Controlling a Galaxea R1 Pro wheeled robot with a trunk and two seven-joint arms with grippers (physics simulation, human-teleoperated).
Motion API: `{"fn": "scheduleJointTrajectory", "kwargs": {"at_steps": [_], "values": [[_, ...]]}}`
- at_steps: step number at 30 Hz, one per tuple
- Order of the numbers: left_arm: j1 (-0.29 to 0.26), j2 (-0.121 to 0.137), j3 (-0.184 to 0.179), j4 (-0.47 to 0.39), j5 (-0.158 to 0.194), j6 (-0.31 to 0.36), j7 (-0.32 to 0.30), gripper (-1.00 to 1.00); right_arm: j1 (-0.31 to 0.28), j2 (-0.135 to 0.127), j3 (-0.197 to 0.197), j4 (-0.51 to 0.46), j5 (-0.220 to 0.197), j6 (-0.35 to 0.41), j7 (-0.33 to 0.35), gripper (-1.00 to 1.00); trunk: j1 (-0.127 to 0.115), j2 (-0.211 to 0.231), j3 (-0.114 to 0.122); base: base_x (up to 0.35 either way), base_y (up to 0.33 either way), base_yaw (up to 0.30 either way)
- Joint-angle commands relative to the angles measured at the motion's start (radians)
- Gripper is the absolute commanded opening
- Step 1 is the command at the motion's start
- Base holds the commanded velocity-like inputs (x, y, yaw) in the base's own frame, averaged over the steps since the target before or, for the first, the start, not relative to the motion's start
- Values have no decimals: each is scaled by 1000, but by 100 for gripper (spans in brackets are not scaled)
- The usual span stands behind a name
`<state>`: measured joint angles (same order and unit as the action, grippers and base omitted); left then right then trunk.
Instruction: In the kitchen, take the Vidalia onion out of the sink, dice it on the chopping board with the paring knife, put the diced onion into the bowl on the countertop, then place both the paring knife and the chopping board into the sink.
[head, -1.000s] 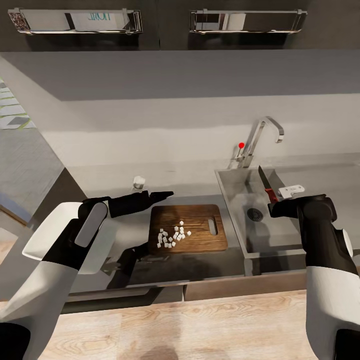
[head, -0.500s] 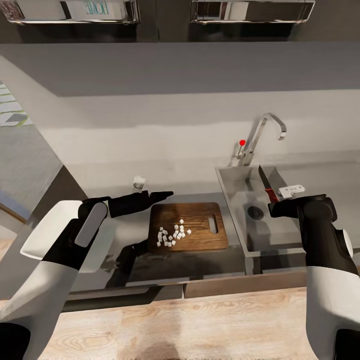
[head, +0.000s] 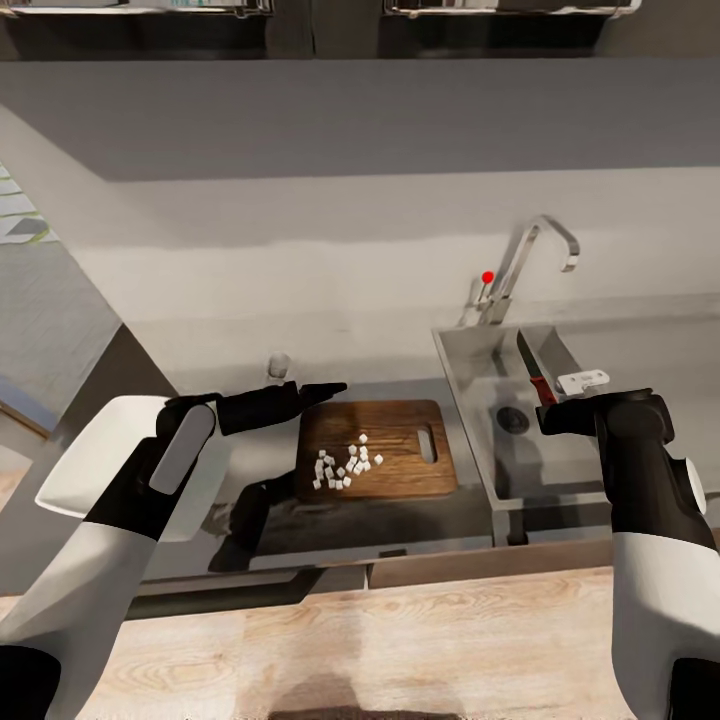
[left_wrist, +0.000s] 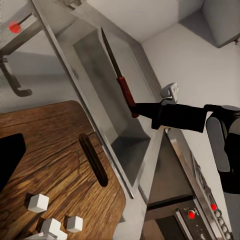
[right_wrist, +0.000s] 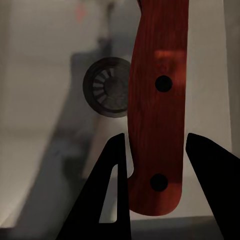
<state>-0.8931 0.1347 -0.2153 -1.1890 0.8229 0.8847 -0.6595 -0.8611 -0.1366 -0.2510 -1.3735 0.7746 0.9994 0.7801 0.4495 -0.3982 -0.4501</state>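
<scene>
Camera tilted since a second ago: whole scene sits differently in the head view; board, dice unchanged relative to each other.

Right gripper (head: 545, 408) pinching paring knife (head: 532, 368) by its red handle, fingers (right_wrist: 116, 170) either side of it in the right wrist view. Held over sink (head: 470, 372) basin, dark blade pointing away toward the back wall. Drain (right_wrist: 107, 87) visible below the handle.

Left gripper (head: 325, 389): cannot tell whether spread or closed, holding nothing visible. Hanging above the far left corner of chopping board (head: 378, 450).

Board lying flat on countertop (head: 330, 525), just left of the sink, slot handle toward the sink. Diced Vidalia onion (head: 345, 468) clustered on the board's left-centre, white cubes, touching the wood.

Bowl (head: 80, 470) left of the board, partly hidden behind the left arm.

Tap (head: 525, 262) with red knob behind the sink.
</scene>
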Motion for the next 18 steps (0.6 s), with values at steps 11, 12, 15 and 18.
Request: {"fn": "scheduleJointTrajectory", "kwargs": {"at_steps": [11,12,15,18], "values": [[-1,0,-2,-49,4,5,0,100,-1,0,-1,-1,9,2,11,-100,0,-2,-19,0,0,0],[-1,0,-2,-65,4,6,-1,100,-1,0,-1,-1,9,2,11,-100,0,-2,-21,0,0,0],[-1,-1,-7,-110,4,6,-1,100,-1,0,-1,-1,9,2,11,-100,0,-2,-26,0,0,0],[-1,-7,-17,-172,4,8,1,100,-1,0,-1,-1,9,2,11,-100,0,-2,-30,0,0,0]]}}
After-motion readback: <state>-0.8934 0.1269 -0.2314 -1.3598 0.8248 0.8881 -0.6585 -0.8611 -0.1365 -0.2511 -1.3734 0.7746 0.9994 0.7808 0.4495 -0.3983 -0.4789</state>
